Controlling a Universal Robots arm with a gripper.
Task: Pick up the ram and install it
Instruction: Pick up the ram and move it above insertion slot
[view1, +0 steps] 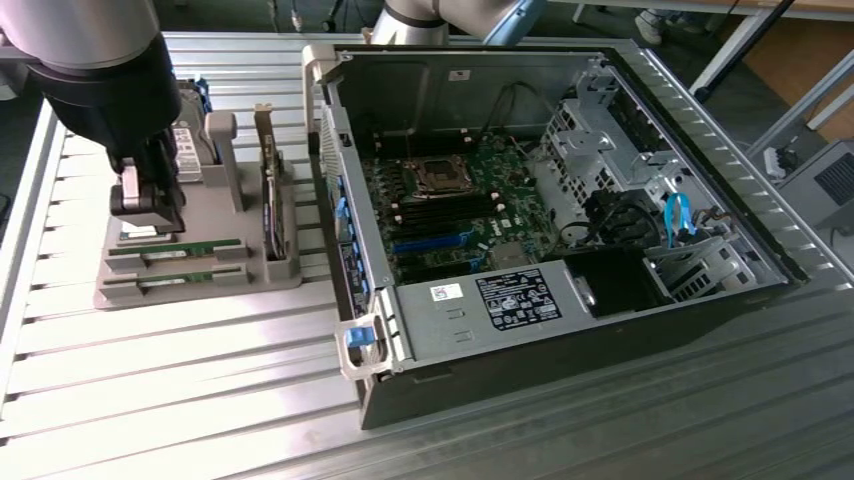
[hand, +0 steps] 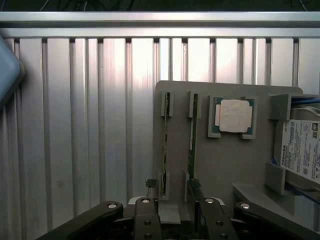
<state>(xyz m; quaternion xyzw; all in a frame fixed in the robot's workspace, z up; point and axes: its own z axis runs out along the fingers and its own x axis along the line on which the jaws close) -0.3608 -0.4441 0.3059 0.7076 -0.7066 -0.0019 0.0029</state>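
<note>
Hovering over the flat grey plastic holder tray, hung the black two-finger gripper spread wide, pinching nothing. Found two long, thin green circuit-board ram sticks standing on edge in parallel slots of that tray, their near ends just by the fingertips. Sat, in the exterior view, at nine o'clock of the open black-and-silver metal computer case. Shared the tray with a square silver processor chip and a boxy silver white-labelled hard drive.
</note>
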